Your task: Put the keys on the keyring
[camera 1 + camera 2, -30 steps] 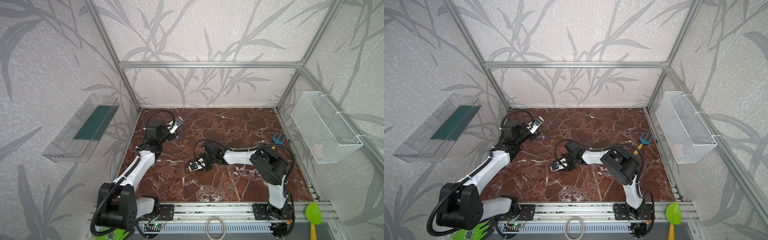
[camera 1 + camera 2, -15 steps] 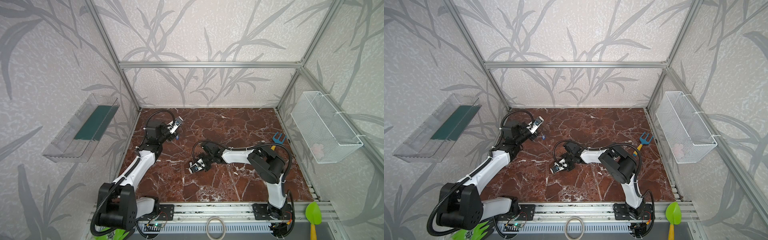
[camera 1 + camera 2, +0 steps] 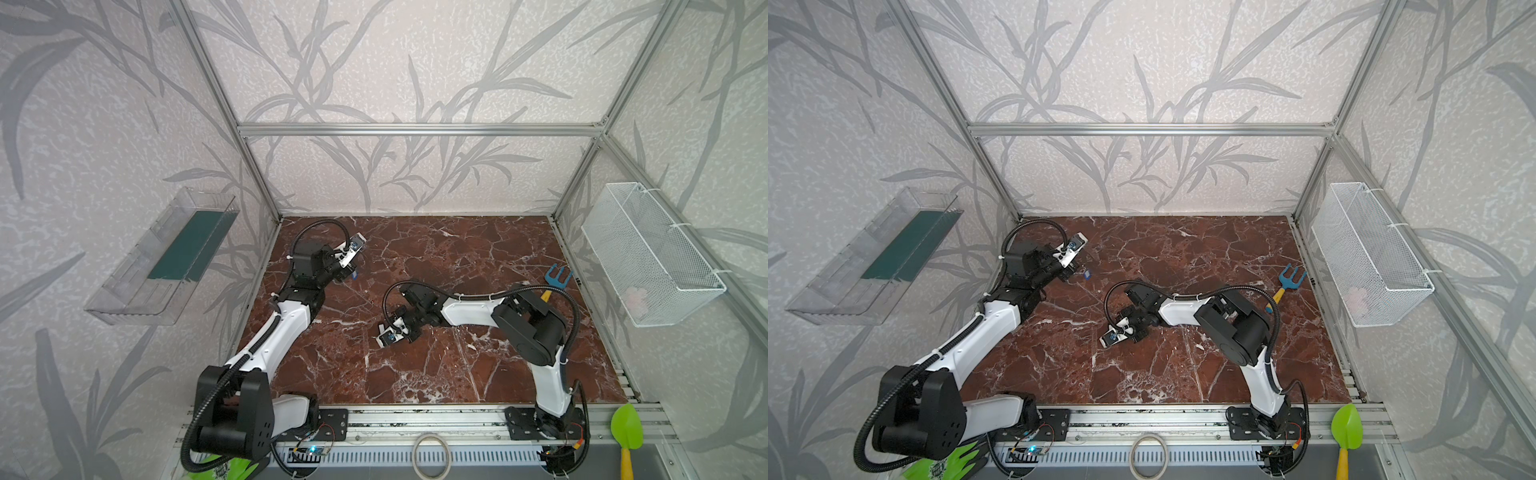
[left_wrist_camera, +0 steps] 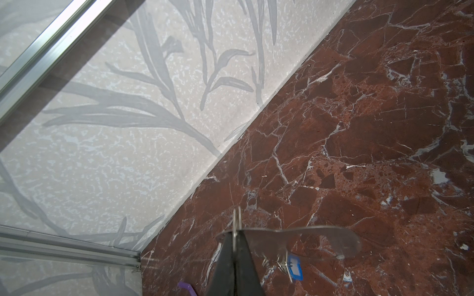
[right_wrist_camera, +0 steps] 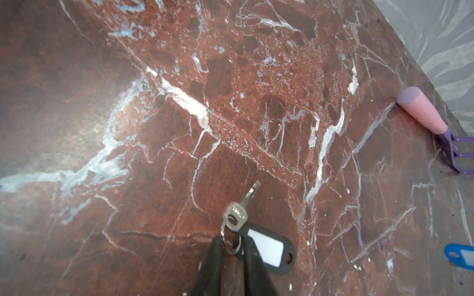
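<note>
Holding the keyring (image 4: pixel 320 241) edge-on, your left gripper (image 4: pixel 234 232) is pressing both black fingers (image 4: pixel 225 258) fully together on one end of the grey plate. A small wire loop is standing up just above the pinch. In both top views your left arm (image 3: pixel 286 328) is angling up from the lower left of the frame and bending at the elbow. Its wrist is near the back left corner of the marble table (image 3: pixel 457 257), so the gripper is sitting left of centre, near the side wall. The blue-tagged key (image 3: pixel 1087 274) is showing just beside that gripper in a top view. In the left wrist view it is sitting just beneath the plate, and you cannot tell whether it is hooked on.

Your right arm (image 3: pixel 469 311) is lying low and nearly level, stretched from the right side toward the middle of the frame. The right gripper (image 5: pixel 232 243) is standing with its fingers (image 5: pixel 213 261) narrowly apart, one on each side of the split ring of the black-tagged key (image 5: pixel 237 214). You cannot tell whether they are actually pinching the ring. That key is lying on the marble, well apart from the keyring. Its blade is pointing away from the fingers, and its black tag with a white label is lying beside them.
</note>
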Controlling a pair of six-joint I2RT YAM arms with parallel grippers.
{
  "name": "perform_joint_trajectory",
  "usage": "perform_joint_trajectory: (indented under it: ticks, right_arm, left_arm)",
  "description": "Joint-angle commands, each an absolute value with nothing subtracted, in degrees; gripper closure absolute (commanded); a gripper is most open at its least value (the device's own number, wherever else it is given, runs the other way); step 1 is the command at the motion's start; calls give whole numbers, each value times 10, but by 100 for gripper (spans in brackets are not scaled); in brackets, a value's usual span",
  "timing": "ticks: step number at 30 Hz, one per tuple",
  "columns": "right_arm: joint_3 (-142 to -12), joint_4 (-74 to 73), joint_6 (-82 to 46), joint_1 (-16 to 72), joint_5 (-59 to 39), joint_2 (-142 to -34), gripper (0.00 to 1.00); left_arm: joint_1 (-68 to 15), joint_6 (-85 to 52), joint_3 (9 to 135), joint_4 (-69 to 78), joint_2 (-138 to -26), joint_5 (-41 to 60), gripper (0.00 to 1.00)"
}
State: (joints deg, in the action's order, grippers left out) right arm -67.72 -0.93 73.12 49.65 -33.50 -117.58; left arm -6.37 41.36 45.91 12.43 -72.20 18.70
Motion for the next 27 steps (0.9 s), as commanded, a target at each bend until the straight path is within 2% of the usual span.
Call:
perform_joint_trajectory:
  ticks: [1,7,14,27]
  right_arm:
    - [-690,-7,730,501,-342,-1193,88]
    - [-688,-16,727,503,-342,-1194,97]
    - [-684,-52,647,503,-340,-1179,100]
    - [-648,-59,290,451,-321,-1032,100]
  left_arm:
    - [-65,419,464,138,-719,189,100]
    - [-65,423,464,135,-718,189,100]
    - [-65,419,465,137,-718,194,100]
    - [-83,416,478,165,-716,255,100]
